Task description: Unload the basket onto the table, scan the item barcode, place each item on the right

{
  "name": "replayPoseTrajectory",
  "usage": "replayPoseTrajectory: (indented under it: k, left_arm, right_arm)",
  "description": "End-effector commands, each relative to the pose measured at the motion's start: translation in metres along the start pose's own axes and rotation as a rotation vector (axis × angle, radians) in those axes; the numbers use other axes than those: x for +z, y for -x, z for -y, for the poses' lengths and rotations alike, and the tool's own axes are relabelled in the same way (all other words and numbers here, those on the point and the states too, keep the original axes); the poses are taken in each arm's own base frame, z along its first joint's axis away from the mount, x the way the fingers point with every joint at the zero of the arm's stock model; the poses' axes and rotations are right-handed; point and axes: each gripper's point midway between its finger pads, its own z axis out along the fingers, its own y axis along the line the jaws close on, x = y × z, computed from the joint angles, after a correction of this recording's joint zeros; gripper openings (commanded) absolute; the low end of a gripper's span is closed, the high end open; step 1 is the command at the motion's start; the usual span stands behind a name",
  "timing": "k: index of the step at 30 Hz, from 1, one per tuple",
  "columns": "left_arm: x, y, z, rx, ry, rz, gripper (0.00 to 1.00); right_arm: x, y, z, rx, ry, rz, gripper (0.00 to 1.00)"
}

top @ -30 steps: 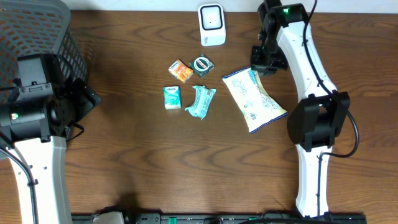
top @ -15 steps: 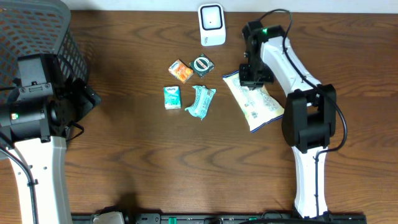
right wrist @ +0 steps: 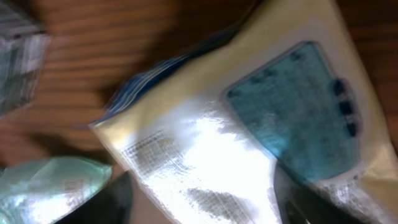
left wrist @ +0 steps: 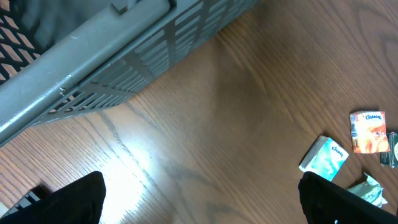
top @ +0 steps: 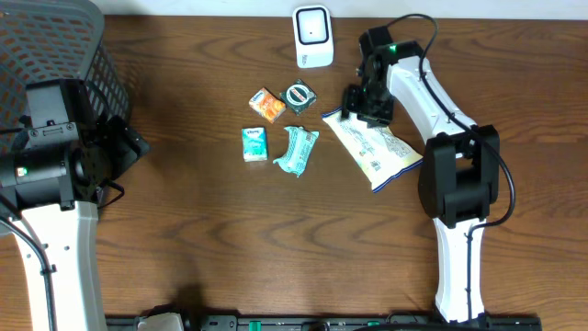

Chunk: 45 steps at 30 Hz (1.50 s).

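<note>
Well, here is what I have on my screens.

- One wooden table (top: 276,248), dark brown with a strong grain. The whole near half is bare wood, so I have open room to move there.
- One grey plastic basket (top: 55,46) with slatted walls, filling the far left corner and running off the edge of the overhead view.
- Two arms. The left gripper (left wrist: 199,199) hangs beside the basket with its fingers spread wide and nothing between them.
- The right gripper (top: 363,99) sits over the far end of the bag with its claw released and its fingers (right wrist: 118,199) apart on either side of the film. From the blurred wrist view I cannot say whether they touch it.
- One snack bag (top: 381,152), a flat cream pouch of glossy foil with a teal printed panel. It lies at an angle on the right of the table, near the scanner but apart from it.
- One white scanner (top: 312,37), a rounded box at the far edge.
- Four small packets in a loose cluster left of the bag, none touching it: an orange tissue pack (top: 267,105), a teal tissue pack (top: 254,144), a crinkled teal wrapper (top: 297,150) and a dark packet (top: 299,96) with a round mark.
</note>
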Motion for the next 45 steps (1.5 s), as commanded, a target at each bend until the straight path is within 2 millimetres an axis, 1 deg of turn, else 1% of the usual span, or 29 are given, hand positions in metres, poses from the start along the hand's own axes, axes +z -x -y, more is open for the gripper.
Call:
replayPoseTrajectory:
  k: [1,2,4,5,7,9,11,12,13,18,26,27,29,32,36,40,41,43,45]
  left_arm:
    - [0.0,0.001,-0.001,-0.012,0.004,0.003,0.97]
    - [0.0,0.001,-0.001,-0.012,0.004,0.003,0.98]
    - [0.0,0.001,-0.001,-0.012,0.004,0.003,0.98]
    - [0.0,0.001,-0.001,-0.012,0.004,0.003,0.98]
    - [0.0,0.001,-0.001,-0.012,0.004,0.003,0.98]
    - [0.0,0.001,-0.001,-0.012,0.004,0.003,0.98]
    - [0.0,0.001,-0.001,-0.012,0.004,0.003,0.98]
    - [0.0,0.001,-0.001,-0.012,0.004,0.003,0.97]
    - [0.0,0.001,-0.001,-0.012,0.004,0.003,0.98]
    - [0.0,0.001,-0.001,-0.012,0.004,0.003,0.98]
    - [0.0,0.001,-0.001,-0.012,0.004,0.003,0.98]
    - [0.0,0.001,-0.001,-0.012,0.004,0.003,0.98]
    - [0.0,0.001,-0.001,-0.012,0.004,0.003,0.97]
    - [0.0,0.001,-0.001,-0.012,0.004,0.003,0.97]
    - [0.0,0.001,-0.001,-0.012,0.003,0.003,0.98]
    - [0.0,0.001,-0.001,-0.012,0.003,0.003,0.98]
    - [0.0,0.001,-0.001,-0.012,0.004,0.003,0.97]
    - [0.0,0.001,-0.001,-0.012,0.004,0.003,0.98]
    - [0.0,0.001,-0.001,-0.012,0.004,0.003,0.98]
  right_arm:
    - [-0.026,0.009,-0.021,-0.014,0.06,0.025,0.88]
    - [-0.035,0.01,-0.017,-0.026,0.037,0.033,0.91]
    - [-0.053,0.01,-0.007,-0.055,-0.019,0.039,0.92]
    - [-0.065,0.007,0.001,-0.077,-0.058,0.031,0.92]
    - [-0.078,-0.001,0.015,-0.109,-0.121,0.003,0.91]
    - [-0.086,-0.012,0.036,-0.108,-0.223,-0.04,0.87]
    - [-0.091,-0.023,0.054,-0.104,-0.32,-0.082,0.77]
    - [-0.091,-0.028,0.062,-0.104,-0.361,-0.102,0.74]
    - [-0.09,-0.033,0.069,-0.104,-0.392,-0.128,0.73]
    - [-0.072,-0.051,0.078,-0.115,-0.419,-0.22,0.69]
    - [-0.038,-0.085,0.1,-0.105,-0.465,-0.374,0.7]
    - [-0.033,-0.091,0.101,-0.104,-0.454,-0.399,0.7]
    - [-0.025,-0.101,0.094,-0.132,-0.397,-0.445,0.69]
    - [-0.013,-0.115,0.075,-0.17,-0.264,-0.502,0.71]
    - [-0.006,-0.127,0.043,-0.207,-0.124,-0.534,0.75]
    - [-0.003,-0.129,0.018,-0.239,-0.068,-0.513,0.83]
    - [-0.005,-0.128,0.008,-0.243,-0.031,-0.506,0.83]
    - [-0.008,-0.126,-0.003,-0.249,0.005,-0.494,0.84]
    - [-0.013,-0.12,-0.009,-0.265,0.01,-0.463,0.85]
